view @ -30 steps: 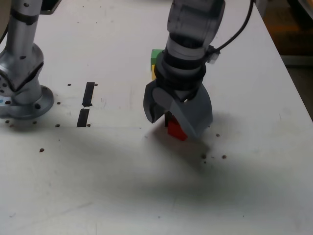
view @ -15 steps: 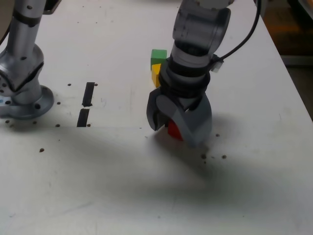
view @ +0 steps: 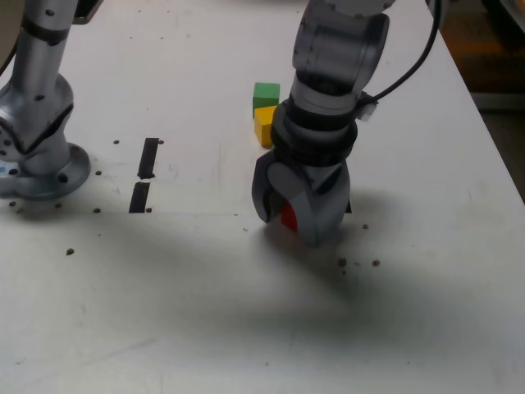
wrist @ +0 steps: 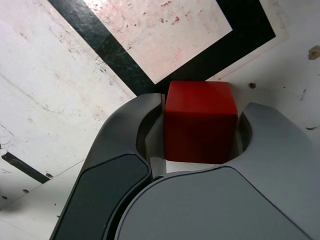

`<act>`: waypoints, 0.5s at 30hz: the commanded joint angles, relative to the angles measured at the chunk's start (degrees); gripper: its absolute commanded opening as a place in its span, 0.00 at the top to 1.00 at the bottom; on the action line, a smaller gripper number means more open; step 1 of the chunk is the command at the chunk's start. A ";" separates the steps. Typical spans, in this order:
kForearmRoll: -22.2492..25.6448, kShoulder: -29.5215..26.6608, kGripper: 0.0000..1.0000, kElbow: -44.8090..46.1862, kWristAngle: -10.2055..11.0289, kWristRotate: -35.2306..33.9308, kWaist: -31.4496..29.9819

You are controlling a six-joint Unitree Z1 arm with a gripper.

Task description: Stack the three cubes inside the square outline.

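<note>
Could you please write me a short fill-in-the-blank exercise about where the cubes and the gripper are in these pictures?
1. The gripper is shut on the ____ cube.
2. In the exterior view, the green cube touches the ____ cube.
3. In the wrist view, the white centre of the square outline holds ____ cubes.
4. The two short black bars lie toward the exterior view's ____.

Missing words: red; yellow; no; left
</note>
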 commanded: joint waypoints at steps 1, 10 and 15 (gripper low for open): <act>0.64 -0.69 0.90 -0.60 0.23 -0.92 -0.16; 8.46 -2.89 0.90 -7.83 3.50 -9.52 -0.06; 9.85 -3.73 0.90 -11.15 3.55 -17.08 0.70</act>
